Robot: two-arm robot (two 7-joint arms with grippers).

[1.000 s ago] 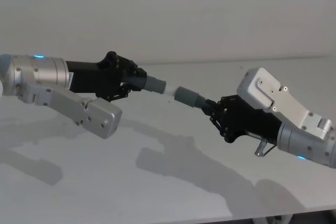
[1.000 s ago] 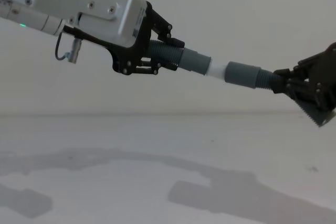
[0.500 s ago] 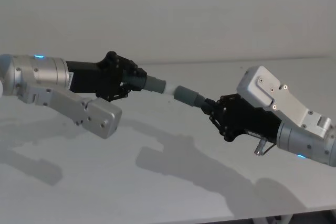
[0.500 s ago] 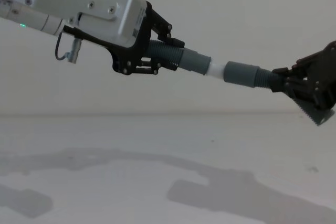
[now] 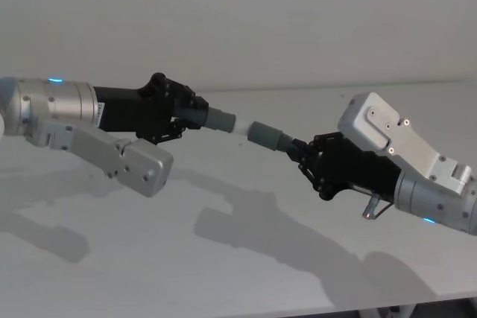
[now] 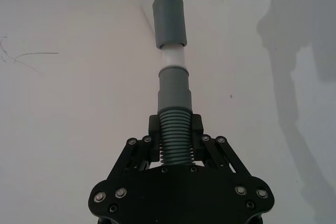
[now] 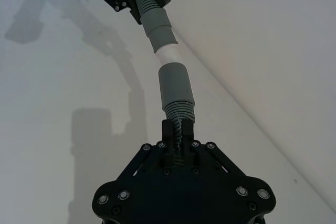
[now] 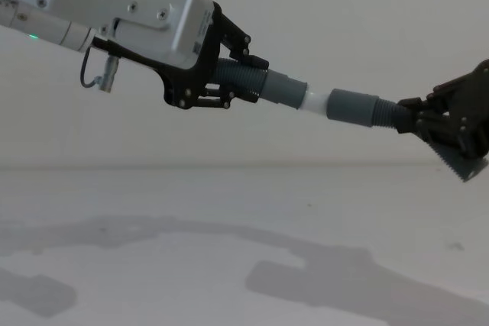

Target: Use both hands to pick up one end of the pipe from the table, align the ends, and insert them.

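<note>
White table [image 8: 153, 265] spreads beneath everything, and both pipe pieces hang above it. My left gripper [image 8: 229, 82] is clamped on the ribbed hose of the left pipe piece [image 8: 252, 84], whose grey cuff [image 8: 284, 91] ends in a white tip [image 8: 315, 102]. That tip meets the mouth of the right cuff [image 8: 353, 107], the two lined up. Right of that cuff, my right gripper [image 8: 420, 118] pinches the ribbed hose of the second piece.

Two pincers, left [image 8: 229, 82] and right [image 8: 416, 122]; two ribbed pipe pieces [image 8: 243, 79] [image 8: 386, 116]; one table [image 8: 153, 265].
</note>
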